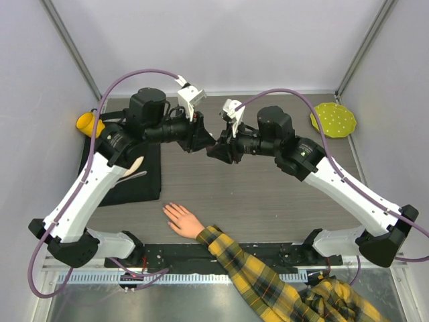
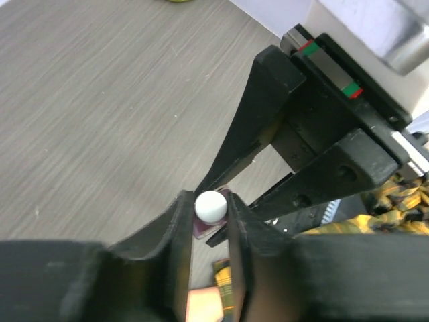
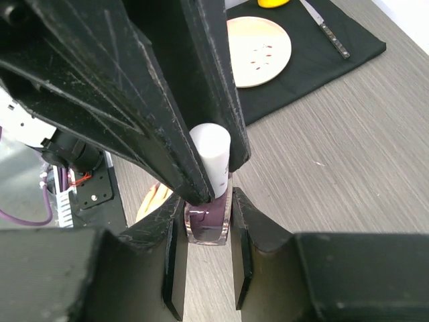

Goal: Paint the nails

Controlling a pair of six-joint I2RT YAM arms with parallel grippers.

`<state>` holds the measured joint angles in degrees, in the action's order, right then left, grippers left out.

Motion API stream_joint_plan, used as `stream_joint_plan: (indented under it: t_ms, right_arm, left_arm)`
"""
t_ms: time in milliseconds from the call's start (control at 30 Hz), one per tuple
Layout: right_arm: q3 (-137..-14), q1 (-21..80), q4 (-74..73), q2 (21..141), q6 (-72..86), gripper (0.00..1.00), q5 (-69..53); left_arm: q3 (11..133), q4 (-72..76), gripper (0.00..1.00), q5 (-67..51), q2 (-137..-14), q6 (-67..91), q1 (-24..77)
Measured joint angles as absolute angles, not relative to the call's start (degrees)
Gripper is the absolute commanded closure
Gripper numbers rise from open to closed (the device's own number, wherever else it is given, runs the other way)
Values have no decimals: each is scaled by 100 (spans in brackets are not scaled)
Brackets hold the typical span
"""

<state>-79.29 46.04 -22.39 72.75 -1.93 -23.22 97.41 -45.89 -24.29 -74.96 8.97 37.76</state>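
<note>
Clamping the dark bottle (image 3: 206, 227) by its body, the right pincer (image 3: 209, 216) is met by the left pincer (image 2: 209, 204), closed on the white cap (image 3: 212, 151). The nails (image 1: 167, 209) lie well apart at six o'clock on the surface (image 1: 268, 194). Uncapping and all painting are judged outstanding.

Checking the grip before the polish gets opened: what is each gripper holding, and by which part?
The right gripper clamps the nail polish bottle by its dark glass body; the left gripper pinches its white cap.
</note>
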Motion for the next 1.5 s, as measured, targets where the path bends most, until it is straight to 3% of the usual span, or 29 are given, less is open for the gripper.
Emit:
stream_joint_plan:
  t_ms: [33,67,100,167,200,267,367,633,933,1500]
  right_arm:
    - [-7929,4604,-2237,7279,-196,99,-2314]
    - [-7929,4609,-2237,7279,-211,99,-2305]
    - [-7929,4609,-2237,7279,-226,92,-2279]
    - [-7931,4613,-2228,7279,-248,69,-2233]
    - [-7931,4619,-2226,7279,-261,47,-2154]
    - [-7931,4635,-2222,7279,-248,21,-2038]
    - [-7907,4652,-2204,7277,-198,4,-1514]
    - [-6877,4567,-2016,6888,414,2,593]
    - [-6243,4462,-1994,6069,989,4,1450]
    - [-5977,4462,-1938,5389,1072,4,1699]
  left_arm:
    - [9751,-4591,93,-2462,-7496,888,3793]
    - [9754,-4593,99,-2467,-7496,875,3800]
    - [9758,-4595,100,-2477,-7496,869,3802]
    - [9765,-4591,100,-2456,-7496,869,3809]
    - [9765,-4584,100,-2423,-7496,873,3813]
    - [9765,-4574,100,-2355,-7496,867,3815]
    - [9756,-4532,100,-1903,-7496,849,3813]
    - [9183,-3616,100,499,-7640,1055,3813]
    - [8967,-2558,100,3452,-9485,2058,3614]
    - [8838,-1216,100,4324,-11513,3627,3299]
